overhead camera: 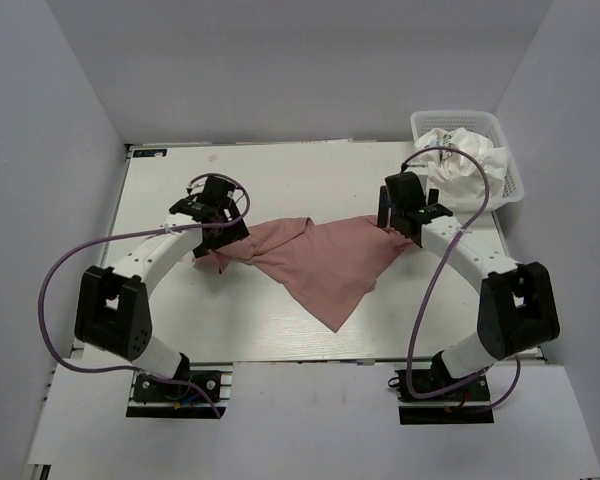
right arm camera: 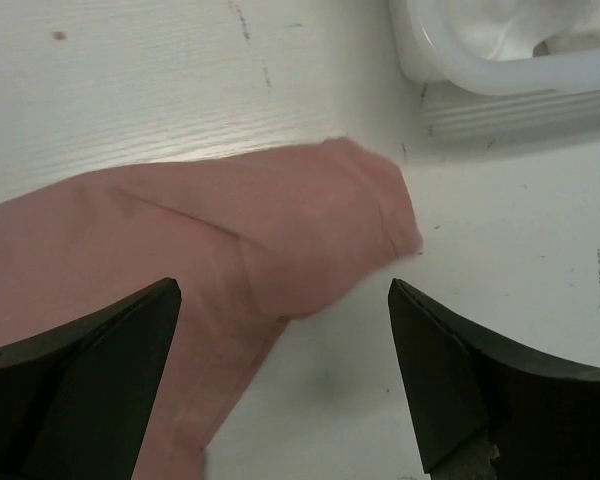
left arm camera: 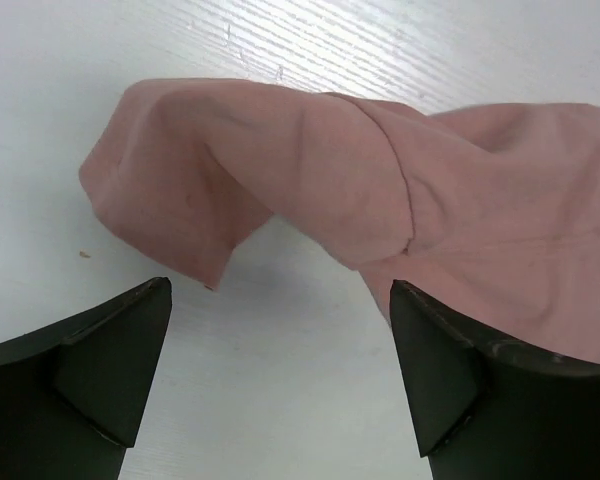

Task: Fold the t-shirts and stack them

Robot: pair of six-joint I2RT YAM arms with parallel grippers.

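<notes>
One pink t-shirt (overhead camera: 320, 262) lies on the tabletop (overhead camera: 280, 175), near the middle; it is wrinkled and not flat, and one pointed corner reaches toward the near edge; its left end is bunched up and its right end is a narrow tip.

The left gripper (overhead camera: 210, 203) hangs over the left end of the pink t-shirt; in its own camera its two fingers (left arm camera: 100, 370) are spread wide apart; a folded-over bit of the pink t-shirt (left arm camera: 330, 170) lies just ahead of them; the cloth runs down behind the right-hand finger, but I cannot tell if they touch.

The right gripper (overhead camera: 408, 208) hangs over the right end of the pink t-shirt; its fingers (right arm camera: 90, 380) are spread wide too; the rounded tip of the pink t-shirt (right arm camera: 230, 230) lies ahead of them and partly between them.

Some white t-shirts (overhead camera: 467, 160) sit crumpled in a white basket (overhead camera: 460, 117) at the far right corner of the tabletop, apart from the pink one; the right wrist camera shows the rim of the basket (right arm camera: 500, 75) near the pink tip, not touching it.
</notes>
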